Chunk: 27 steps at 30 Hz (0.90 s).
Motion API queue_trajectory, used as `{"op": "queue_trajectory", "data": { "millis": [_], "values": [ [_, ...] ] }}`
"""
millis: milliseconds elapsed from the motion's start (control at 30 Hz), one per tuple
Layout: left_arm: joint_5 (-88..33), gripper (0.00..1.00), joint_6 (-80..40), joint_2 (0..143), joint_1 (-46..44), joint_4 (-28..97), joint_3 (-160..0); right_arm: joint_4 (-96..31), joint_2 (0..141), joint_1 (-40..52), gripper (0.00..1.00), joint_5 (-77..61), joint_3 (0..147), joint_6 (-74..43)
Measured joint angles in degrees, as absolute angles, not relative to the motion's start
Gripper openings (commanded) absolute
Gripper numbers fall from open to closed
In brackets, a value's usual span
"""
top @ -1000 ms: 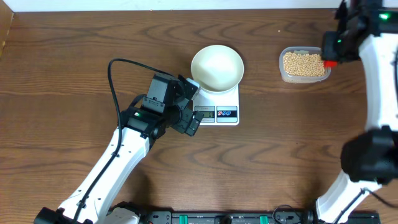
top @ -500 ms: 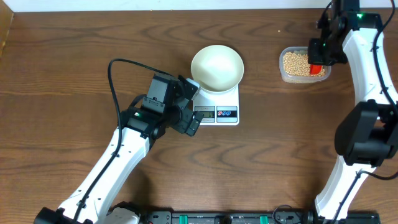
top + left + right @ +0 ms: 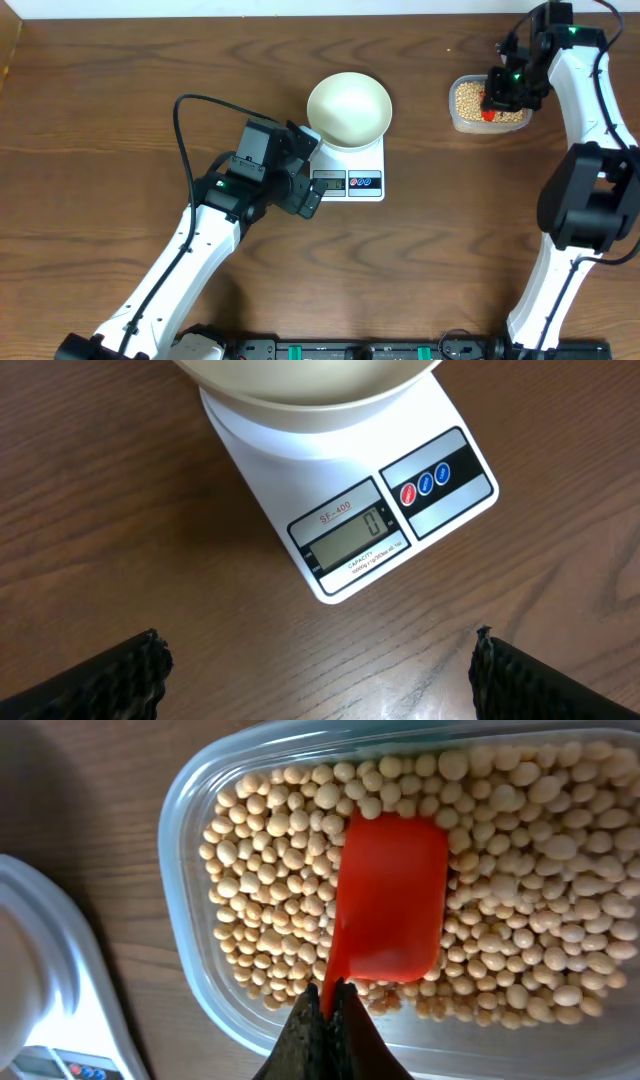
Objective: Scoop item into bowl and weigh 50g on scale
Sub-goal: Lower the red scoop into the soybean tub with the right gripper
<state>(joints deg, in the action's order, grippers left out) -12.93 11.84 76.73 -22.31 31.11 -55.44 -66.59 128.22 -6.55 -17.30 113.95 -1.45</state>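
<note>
Broadly, everything is being carried by the brown wooden desk (image 3: 120, 80). Near its middle the white scale (image 3: 365, 165) is being loaded by the empty white bowl (image 3: 348, 108), and a zero is being shown on the display (image 3: 350, 535). Well apart to the right, the clear tub (image 3: 455, 122) is being kept beside the desk's far edge.

The left hand (image 3: 320, 680) is being held released, its fingers spread wide, just before the scale's front and touching nothing. The right hand (image 3: 328, 1015) is being kept clenched on the thin handle of the red scoop (image 3: 392, 900), whose blade is being dipped into the tub's contents.

The beans (image 3: 260, 870) are all being held in the tub; none are being seen in the bowl. By judgement they are light, hard and smooth, so they are likely to be rolling and spilling readily, and picking them singly is not being advised. They are best being taken through the stiff scoop, gripped at its handle and kept level while being carried to the bowl.
</note>
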Motion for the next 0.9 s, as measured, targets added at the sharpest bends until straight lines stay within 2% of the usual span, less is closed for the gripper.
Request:
{"op": "queue_trajectory", "data": {
  "millis": [500,900],
  "values": [
    [-12.9,0.98,11.8,76.7,-22.3,31.1,-55.4,-67.1,130.9,-17.1,0.01,-36.9,112.3,4.2],
    [-12.9,0.98,11.8,76.7,-22.3,31.1,-55.4,-55.9,129.8,-18.6,0.01,-45.5,101.5,5.0]
  ]
}}
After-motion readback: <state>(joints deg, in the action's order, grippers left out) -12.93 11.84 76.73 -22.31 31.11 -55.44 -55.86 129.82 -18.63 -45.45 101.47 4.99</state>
